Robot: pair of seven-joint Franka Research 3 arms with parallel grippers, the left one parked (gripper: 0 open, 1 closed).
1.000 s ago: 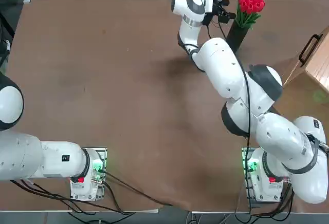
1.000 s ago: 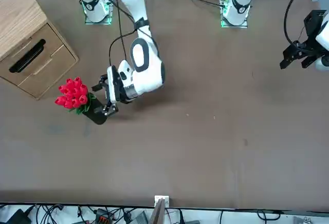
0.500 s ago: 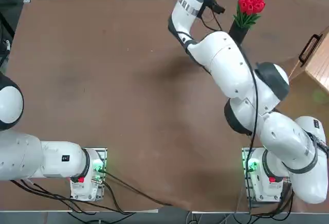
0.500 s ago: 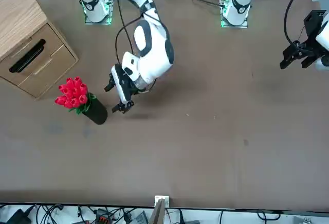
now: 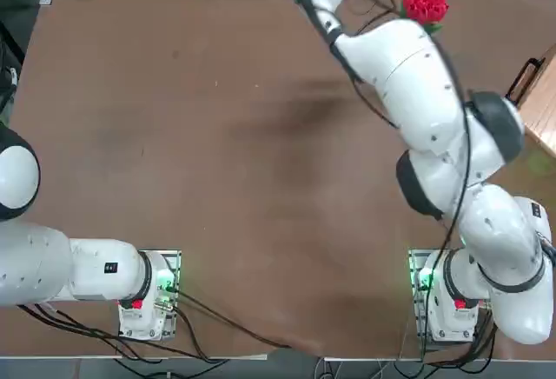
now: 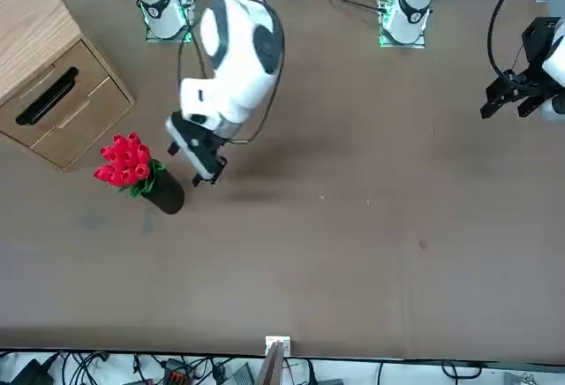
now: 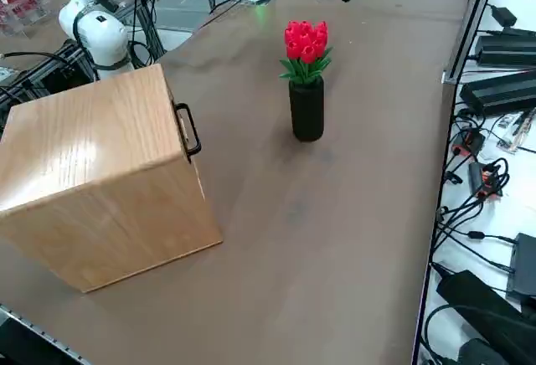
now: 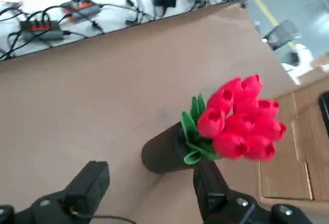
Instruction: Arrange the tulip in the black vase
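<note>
The tulip [image 7: 306, 43], a bunch of red blooms with green leaves, stands upright in the black vase [image 7: 307, 110] on the brown table. The front view shows the tulip [image 6: 124, 162] and the vase [image 6: 166, 198] near the wooden cabinet. My right gripper [image 6: 199, 160] hangs raised, beside and above the vase, apart from it. In the right wrist view the gripper [image 8: 149, 193] is open with nothing between its fingers, looking down on the tulip [image 8: 241, 121] and vase [image 8: 162, 154]. In the top view the tulip [image 5: 426, 3] shows, while my arm covers the vase.
A wooden drawer cabinet [image 7: 100, 181] with a black handle stands close to the vase, also visible in the front view as the cabinet [image 6: 44, 76]. Cables and power units lie beyond the table's far edge [image 7: 444, 131].
My right gripper has drawn back from the vase and risen well above the table. The tulip stays standing in the vase.
</note>
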